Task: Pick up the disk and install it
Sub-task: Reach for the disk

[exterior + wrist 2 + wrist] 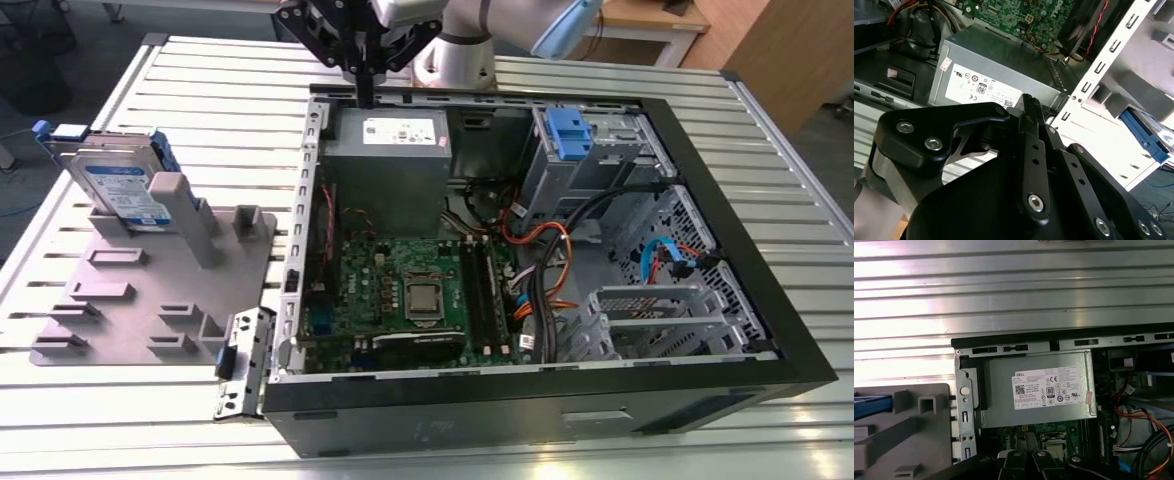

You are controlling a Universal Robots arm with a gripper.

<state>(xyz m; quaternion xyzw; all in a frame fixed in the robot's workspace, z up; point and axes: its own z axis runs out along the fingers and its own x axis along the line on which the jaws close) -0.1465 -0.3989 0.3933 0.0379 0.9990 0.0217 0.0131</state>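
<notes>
The disk stands upright in the grey holder on the desk, at the exterior view's left. Beside it, the open computer case holds the power supply. Above that hang the jaws, pressed together and empty.

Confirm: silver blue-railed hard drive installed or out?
Out: the silver drive stands upright in the grey plastic holder, beside the black computer case.
</notes>
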